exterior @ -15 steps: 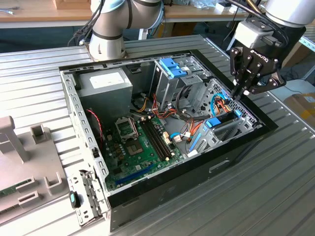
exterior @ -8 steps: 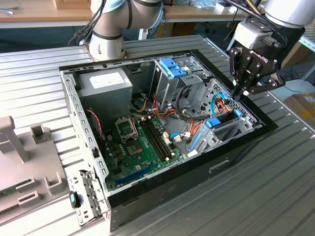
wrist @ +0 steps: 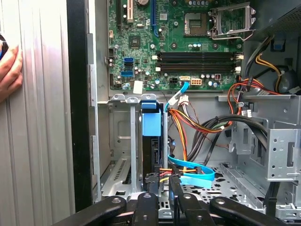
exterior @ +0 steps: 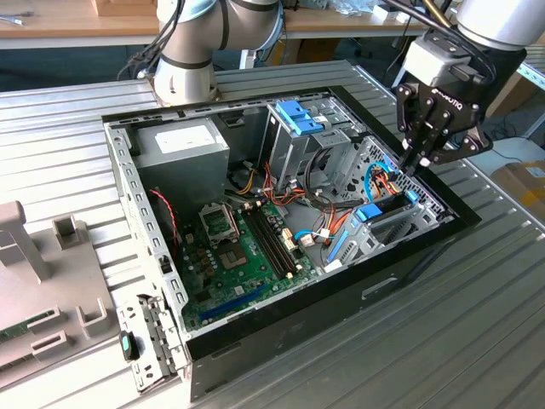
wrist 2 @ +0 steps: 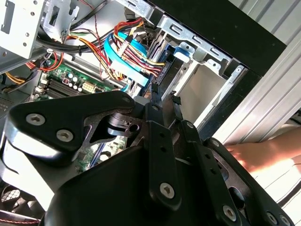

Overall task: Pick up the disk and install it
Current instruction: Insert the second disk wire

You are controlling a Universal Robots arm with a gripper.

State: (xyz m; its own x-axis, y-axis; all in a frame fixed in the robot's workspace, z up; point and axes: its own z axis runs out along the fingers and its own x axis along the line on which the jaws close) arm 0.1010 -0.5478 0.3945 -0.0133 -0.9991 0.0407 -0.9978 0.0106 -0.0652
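Black gripper (wrist: 162, 181) linkage closest to the lens in both wrist views, jaws standing only narrowly apart and clasping nothing, with red and yellow wires showing through the gap. Hangs at about three o'clock of the open computer case (exterior: 255, 328) in the exterior view, tips just above the drive cage (exterior: 407, 228). Just beyond the tips in the first wrist view, the disk (wrist: 153, 155) – stands on edge in a slot of that cage, dark narrow side toward the camera, light-blue rail tab (wrist: 151, 125) at its far end. Looks already slid home, though cannot confirm it is latched. Probably handles as a dense, rigid slab: fairly heavy for its bulk, no flex, smooth metal faces likely slippery under bare pads, and sensitive to knocks or a drop. Best taken across the two broad faces near the middle, or by the plastic rails, which likely give a little and grip better; best kept off the connector end, where the blue ribbon cable (wrist: 195, 176) and coloured wires crowd in. No label of the disk facing any camera, so nothing readable there. White lettering on the gripper body in the exterior view, and fine print across the motherboard (wrist: 188, 42) – left unread. Person's hand (wrist: 9, 70) resting on the ribbed table (wrist: 42, 141) beside the case.
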